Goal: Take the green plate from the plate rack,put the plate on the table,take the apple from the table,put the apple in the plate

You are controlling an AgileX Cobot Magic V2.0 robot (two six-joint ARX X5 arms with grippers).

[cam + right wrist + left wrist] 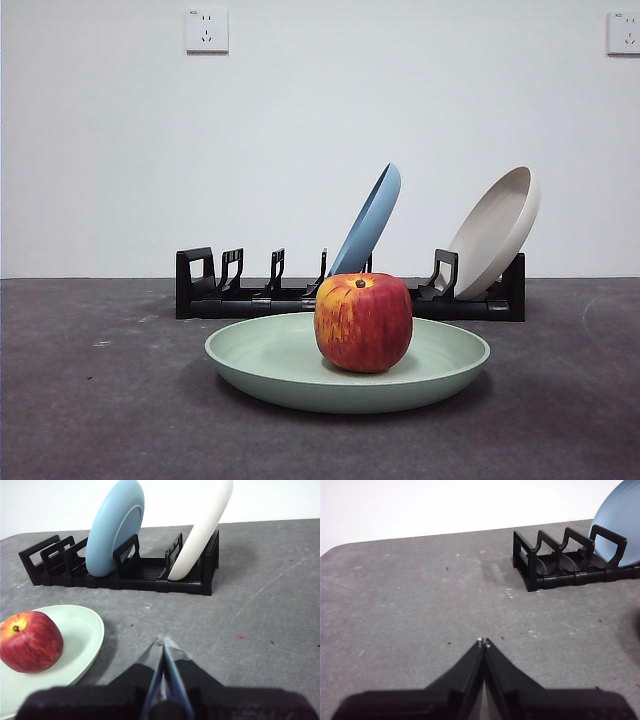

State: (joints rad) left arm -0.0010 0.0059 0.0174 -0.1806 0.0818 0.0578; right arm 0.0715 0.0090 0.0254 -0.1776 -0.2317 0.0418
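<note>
Green plate (280,365) flat on table (90,400), in front of plate rack (250,295). Apple (363,322) sits upright in plate, stem dimple up, near plate's middle. Rack holds blue plate (370,222) tilted in middle slot, beige plate (497,230) leaning at rack's end; other slots bare. Left gripper (483,642) above bare table near rack's end, fingers pressed together, nothing held. Right gripper (163,640) near green plate's rim, apart from apple, fingers clenched, nothing between them.
</note>
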